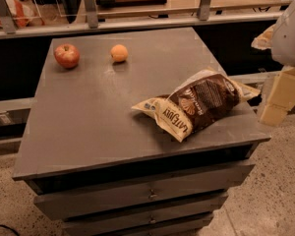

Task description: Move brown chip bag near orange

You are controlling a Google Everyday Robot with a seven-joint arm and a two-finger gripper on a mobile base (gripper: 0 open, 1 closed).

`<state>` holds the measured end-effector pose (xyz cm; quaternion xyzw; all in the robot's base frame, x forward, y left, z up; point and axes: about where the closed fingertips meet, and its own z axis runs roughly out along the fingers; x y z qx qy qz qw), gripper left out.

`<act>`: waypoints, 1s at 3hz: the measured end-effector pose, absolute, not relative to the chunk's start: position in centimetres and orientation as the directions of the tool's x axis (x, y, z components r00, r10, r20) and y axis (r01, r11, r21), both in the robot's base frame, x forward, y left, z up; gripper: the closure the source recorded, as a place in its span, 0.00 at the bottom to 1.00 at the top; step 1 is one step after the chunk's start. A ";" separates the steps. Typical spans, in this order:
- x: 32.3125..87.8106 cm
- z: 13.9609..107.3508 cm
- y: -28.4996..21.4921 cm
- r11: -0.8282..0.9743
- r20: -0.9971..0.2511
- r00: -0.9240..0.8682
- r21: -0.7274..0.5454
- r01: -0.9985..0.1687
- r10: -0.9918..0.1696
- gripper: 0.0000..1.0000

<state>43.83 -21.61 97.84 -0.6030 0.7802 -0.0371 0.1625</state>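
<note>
Grey worktop [98, 107] is carrying brown chip bag [201, 102], orange [119, 53], apple [67, 55]; gripper [278, 102] is hovering beside right edge, state unclear; speckled floor [275, 191] below.

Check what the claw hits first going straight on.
Claw, at the right edge, points down-left: likely the top edge of the grey drawer cabinet, beside the crinkly dark-brown chip bag. Depth unclear.

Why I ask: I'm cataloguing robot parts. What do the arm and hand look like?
At the right edge, the arm is a smooth, rounded white shell; below it the hand is cream-coloured and blocky. No cables or markings show.
</note>
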 end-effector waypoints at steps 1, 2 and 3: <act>43.8 97.8 -21.6 0.270 -0.209 -0.220 -0.254 -0.929 -0.953 0.00; 44.2 97.9 -21.6 0.281 -0.232 -0.220 -0.272 -0.921 -0.948 0.00; 45.8 97.1 -21.6 0.286 -0.318 -0.193 -0.279 -0.917 -0.928 0.00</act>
